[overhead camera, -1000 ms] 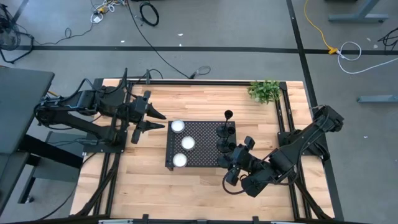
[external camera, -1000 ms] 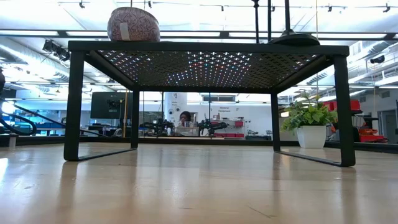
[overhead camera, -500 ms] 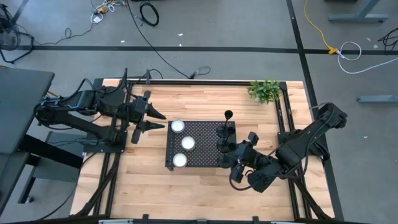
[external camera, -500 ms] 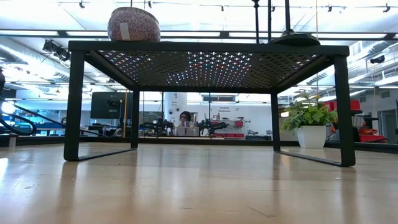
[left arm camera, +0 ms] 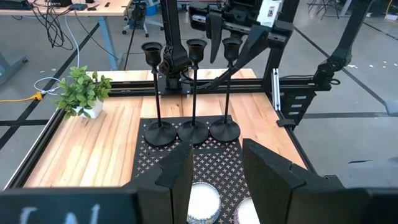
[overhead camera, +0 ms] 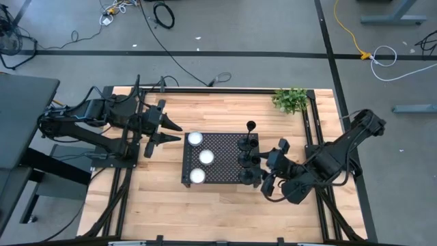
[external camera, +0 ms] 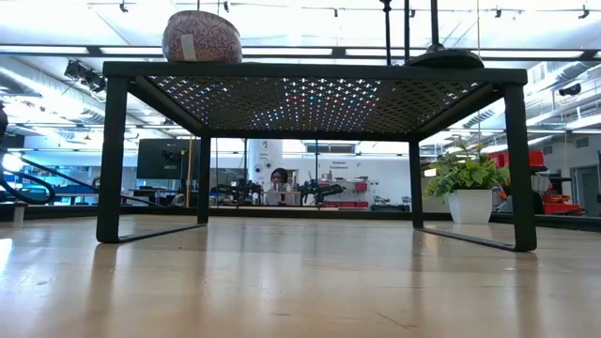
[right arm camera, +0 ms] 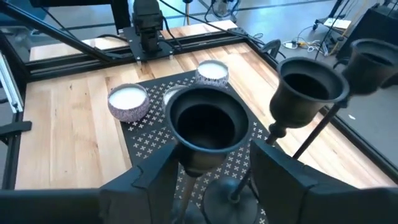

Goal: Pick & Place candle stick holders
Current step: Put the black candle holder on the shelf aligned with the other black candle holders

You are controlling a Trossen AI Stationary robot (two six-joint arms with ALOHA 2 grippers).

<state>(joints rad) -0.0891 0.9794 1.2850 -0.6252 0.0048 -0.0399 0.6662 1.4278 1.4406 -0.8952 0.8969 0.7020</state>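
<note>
Wooden worktop (overhead camera: 218, 205) carries black tray (overhead camera: 218, 164) at frame centre with three upright candle stick holders (overhead camera: 247, 160) along its right edge; right tool (overhead camera: 272, 167), fingers apart, straddles nearest cup top (right arm camera: 208, 124); left tool (overhead camera: 167, 131) idles apart, upper left.

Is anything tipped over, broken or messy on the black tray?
Nothing stands out. The three candle stick holders stand upright in a row at one end of the perforated tray, and the three white candles sit in a staggered line at the other. The plant is upright too.
</note>
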